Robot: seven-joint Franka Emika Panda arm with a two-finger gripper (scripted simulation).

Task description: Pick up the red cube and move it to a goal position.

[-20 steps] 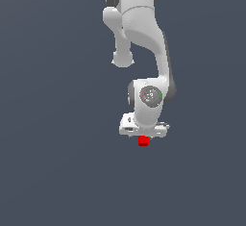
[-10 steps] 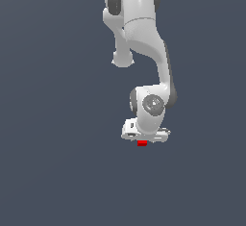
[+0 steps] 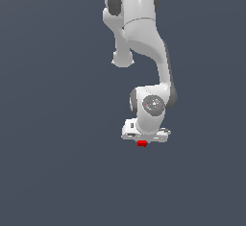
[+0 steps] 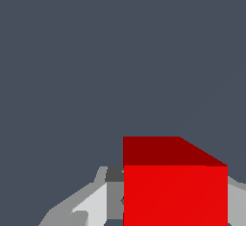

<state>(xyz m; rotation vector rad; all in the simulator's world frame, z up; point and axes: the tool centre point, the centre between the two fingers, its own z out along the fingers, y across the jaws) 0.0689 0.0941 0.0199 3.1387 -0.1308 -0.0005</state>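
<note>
Gripper [image 3: 142,142] straddles the plain, unlabelled red cube [image 4: 175,191] between its fingers.

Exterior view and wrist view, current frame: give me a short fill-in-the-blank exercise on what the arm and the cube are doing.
1. The small cube at the gripper is coloured ____.
2. In the exterior view, the cube shows just ____ the white gripper body.
3. In the wrist view, the cube sits between the gripper's two ____.
4. The number of cubes in view is ____.

Missing words: red; below; fingers; one
</note>
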